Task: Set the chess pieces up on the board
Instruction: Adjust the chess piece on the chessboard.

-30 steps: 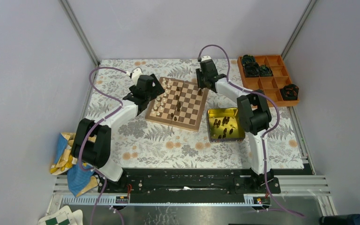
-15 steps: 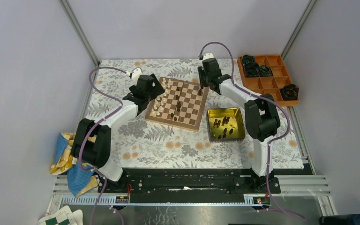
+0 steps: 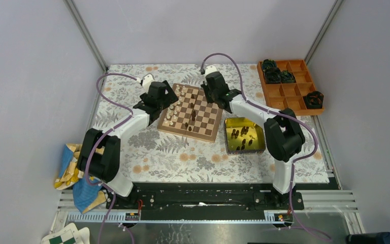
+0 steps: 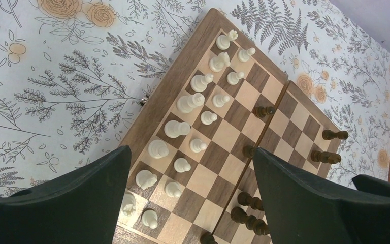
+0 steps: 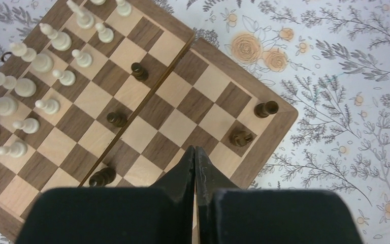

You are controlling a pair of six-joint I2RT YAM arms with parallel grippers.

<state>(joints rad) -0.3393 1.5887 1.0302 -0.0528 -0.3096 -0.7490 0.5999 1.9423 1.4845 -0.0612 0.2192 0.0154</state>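
- board (image 3: 206, 122) sits mid-table on the floral cover (image 3: 183, 157), turned slightly, with an edge facing 12 o'clock
- cream pieces (image 4: 190, 101) stand in two rows along the board's 9 o'clock side, all upright
- dark pieces (image 5: 241, 137): two stand on the edge squares near the corner at 1 o'clock, and a few more are strung along the centre fold and bunched toward 6 o'clock
- right gripper (image 5: 194, 152) is over the board's 1 o'clock corner; jaws are pressed together with nothing between them and are clear of the two dark pieces there
- left gripper (image 4: 190, 151) hangs over the 9 o'clock edge above the cream rows; jaws are spread wide, holding nothing
- yellow tin (image 3: 241, 119) sits just beside the board at 4 o'clock, with more dark chessmen (image 3: 242, 133) lying inside
- orange tray (image 3: 284, 91) sits at 2 o'clock by the far right table edge, with black gear-like lumps (image 3: 277, 73) in its compartments
- bunched cloth (image 3: 73, 168) lies at 8 o'clock, off the cover's left edge
- green-and-white checkered sheet (image 3: 63, 236) lies at 7 o'clock, nearer than the arm bases
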